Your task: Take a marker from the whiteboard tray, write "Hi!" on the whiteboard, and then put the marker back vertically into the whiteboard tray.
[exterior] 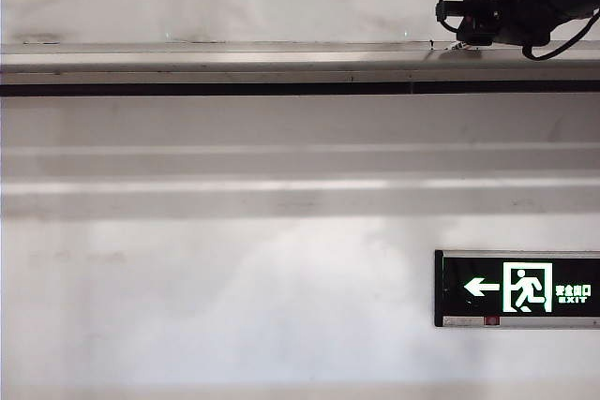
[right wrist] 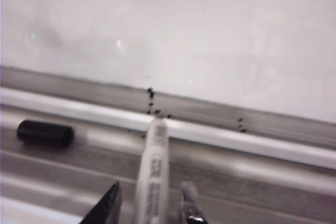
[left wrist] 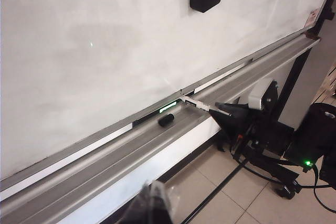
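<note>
Right end effector point(right wrist: 149, 203) (fingers flanking) — marker point(right wrist: 153, 171) between — over whiteboard tray point(right wrist: 252, 169).

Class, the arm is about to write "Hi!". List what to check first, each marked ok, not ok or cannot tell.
1. The marker sits between the right gripper fingers: ok.
2. Grip firm: cannot tell; slight gaps show beside the barrel.
3. Cap off: ok; the black cap lies apart on the whiteboard tray.
4. Tip on the whiteboard: not ok; it is down at the tray's back rail.
5. Left gripper out of the way: ok; it is further along the tray, blurred.
</note>
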Robot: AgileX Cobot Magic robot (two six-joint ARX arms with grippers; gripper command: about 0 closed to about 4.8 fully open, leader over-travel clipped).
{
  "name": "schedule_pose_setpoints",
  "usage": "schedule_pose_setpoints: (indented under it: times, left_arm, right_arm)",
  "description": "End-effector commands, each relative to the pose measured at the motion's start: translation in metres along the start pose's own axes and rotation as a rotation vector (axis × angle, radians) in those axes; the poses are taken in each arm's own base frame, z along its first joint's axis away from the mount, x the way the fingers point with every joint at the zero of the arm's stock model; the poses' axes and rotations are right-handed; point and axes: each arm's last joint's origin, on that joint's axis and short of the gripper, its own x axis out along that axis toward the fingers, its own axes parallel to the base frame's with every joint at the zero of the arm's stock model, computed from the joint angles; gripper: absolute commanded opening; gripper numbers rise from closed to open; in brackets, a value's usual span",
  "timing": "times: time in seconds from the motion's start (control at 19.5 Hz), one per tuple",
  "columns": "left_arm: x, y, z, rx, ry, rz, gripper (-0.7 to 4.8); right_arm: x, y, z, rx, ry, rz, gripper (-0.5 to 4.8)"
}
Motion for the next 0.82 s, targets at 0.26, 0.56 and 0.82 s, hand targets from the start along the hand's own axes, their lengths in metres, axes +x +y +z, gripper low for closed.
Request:
schedule_pose_setpoints:
  times: [0.26, 0.56, 0.82]
  left_arm:
    - [-0.0016, -0.0010, 0.0019, 0.006, -0.014, -0.008, -0.06]
    - [-0.0016, -0.0010, 0.0019, 0.006, -0.014, -0.008, -0.06]
    - [-0.0016, -0.0010, 0.0019, 0.006, -0.014, -0.008, -0.06]
  right_arm:
    - [0.0001, 0.0008, 0.0001, 0.001, 0.012, 0.007, 1.44]
    - [0.0000, 0.0006, -0.0006, 0.000, 0.019, 0.004, 0.35]
    - [-0.0017, 0.0009, 0.0033, 0.001, 0.008, 0.008, 0.35]
